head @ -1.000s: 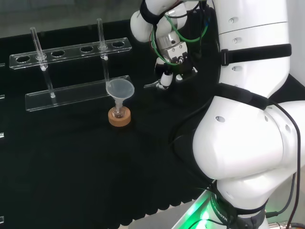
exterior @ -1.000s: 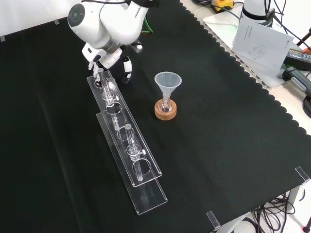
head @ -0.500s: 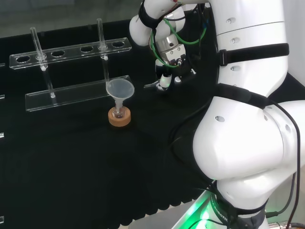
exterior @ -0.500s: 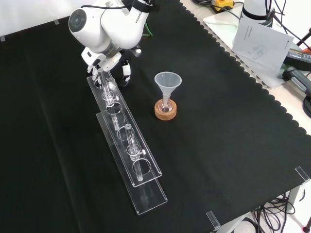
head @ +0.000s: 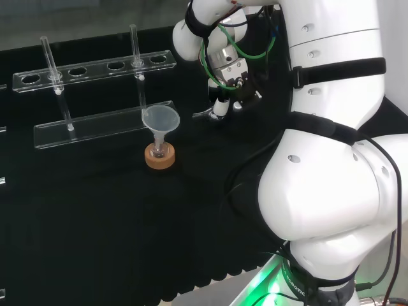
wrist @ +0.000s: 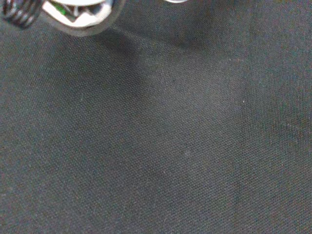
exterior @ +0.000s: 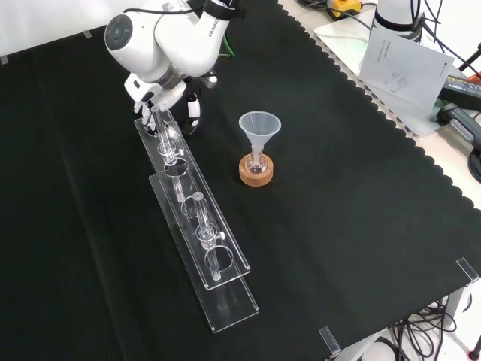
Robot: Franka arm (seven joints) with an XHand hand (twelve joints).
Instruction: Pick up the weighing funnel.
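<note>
A small clear piece, the weighing funnel [head: 201, 115], lies on the black cloth in the head view, just left of my hand [head: 227, 81]. The hand hangs low over the cloth with its fingers [head: 220, 107] pointing down and fairly straight, one tip right beside the piece. I cannot tell whether they touch. In the front view the hand [exterior: 191, 105] sits under the arm's white link at the far end of the clear rack, and I cannot make out the weighing funnel there. The wrist view has bare cloth under a blurred white part of the hand [wrist: 78, 14].
The big funnel [head: 160, 118] [exterior: 259, 124] stands in a small flask on a cork ring [head: 159, 157] [exterior: 255, 172]. A long clear test-tube rack [head: 95, 124] [exterior: 203, 226] with a few tubes runs close beside the hand. Papers [exterior: 398, 56] lie beyond the cloth's scalloped edge.
Over the last second the hand dropped a little and turned slightly toward the rack's end. The clear piece on the cloth has stayed where it was.
</note>
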